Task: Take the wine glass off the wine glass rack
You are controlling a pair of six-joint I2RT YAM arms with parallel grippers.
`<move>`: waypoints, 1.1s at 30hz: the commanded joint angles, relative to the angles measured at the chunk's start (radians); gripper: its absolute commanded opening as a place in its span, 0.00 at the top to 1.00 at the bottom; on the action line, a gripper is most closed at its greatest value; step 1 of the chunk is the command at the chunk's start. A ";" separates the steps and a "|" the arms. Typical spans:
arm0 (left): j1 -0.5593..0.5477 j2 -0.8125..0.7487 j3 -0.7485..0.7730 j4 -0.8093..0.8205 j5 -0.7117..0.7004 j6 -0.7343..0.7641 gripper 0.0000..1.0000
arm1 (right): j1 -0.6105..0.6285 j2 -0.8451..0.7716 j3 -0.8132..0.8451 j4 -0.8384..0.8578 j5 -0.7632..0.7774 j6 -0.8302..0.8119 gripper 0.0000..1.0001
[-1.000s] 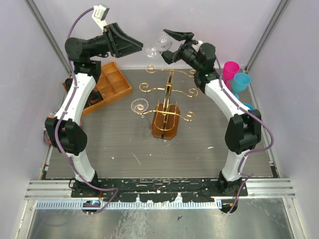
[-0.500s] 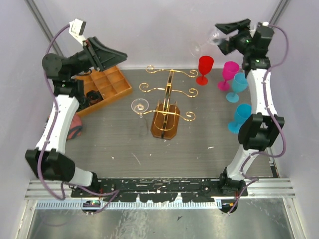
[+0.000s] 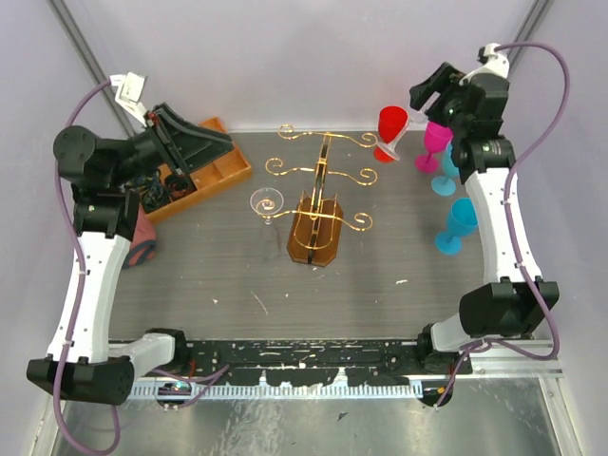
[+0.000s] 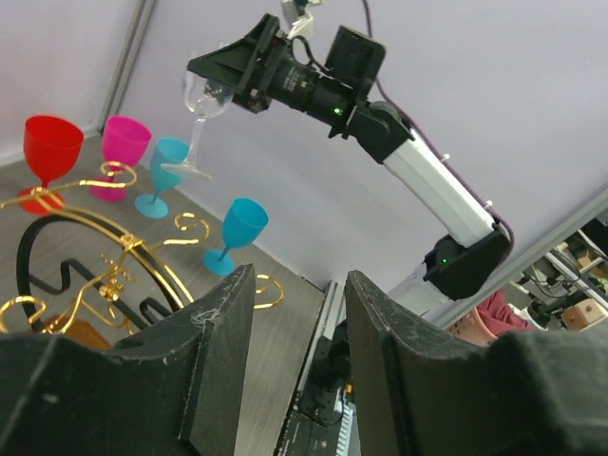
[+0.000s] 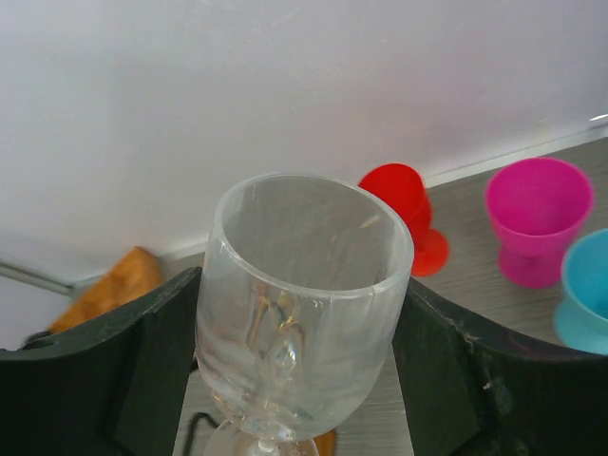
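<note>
My right gripper (image 3: 429, 93) is shut on the bowl of a clear wine glass (image 5: 302, 285), which I hold in the air at the back right, beside the coloured cups. In the left wrist view the held wine glass (image 4: 203, 95) hangs stem down, well apart from the rack. The gold wire wine glass rack (image 3: 323, 180) stands mid-table on its amber base (image 3: 313, 243). A second clear glass (image 3: 266, 202) hangs on its lower left arm. Raised over the back left, my left gripper (image 3: 220, 142) is open and empty.
A red cup (image 3: 391, 126), a pink cup (image 3: 435, 142) and two blue cups (image 3: 456, 221) stand at the back right, just under the held glass. An orange compartmented tray (image 3: 226, 167) lies at the back left. A dark red object (image 3: 142, 239) sits by the left arm.
My right arm swung the clear glass from above the rack to the back right corner and lowered it. The left arm pulled back to the left, away from the rack.
</note>
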 commanded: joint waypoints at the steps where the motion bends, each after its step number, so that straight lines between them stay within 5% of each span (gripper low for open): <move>1: 0.001 -0.023 -0.056 -0.094 -0.035 0.042 0.51 | 0.034 -0.051 -0.089 0.124 0.269 -0.242 0.45; 9: 0.000 -0.075 -0.079 -0.188 -0.057 0.095 0.50 | 0.056 -0.073 -0.276 0.305 0.434 -0.330 0.49; 16: 0.001 -0.089 -0.115 -0.179 -0.092 0.075 0.50 | 0.170 -0.087 -0.563 0.678 0.599 -0.523 0.50; 25: 0.001 -0.118 -0.128 -0.217 -0.103 0.100 0.50 | 0.206 0.016 -0.688 0.958 0.767 -0.569 0.50; 33: 0.001 -0.154 -0.185 -0.229 -0.126 0.120 0.49 | 0.209 0.087 -0.803 1.180 0.766 -0.563 0.50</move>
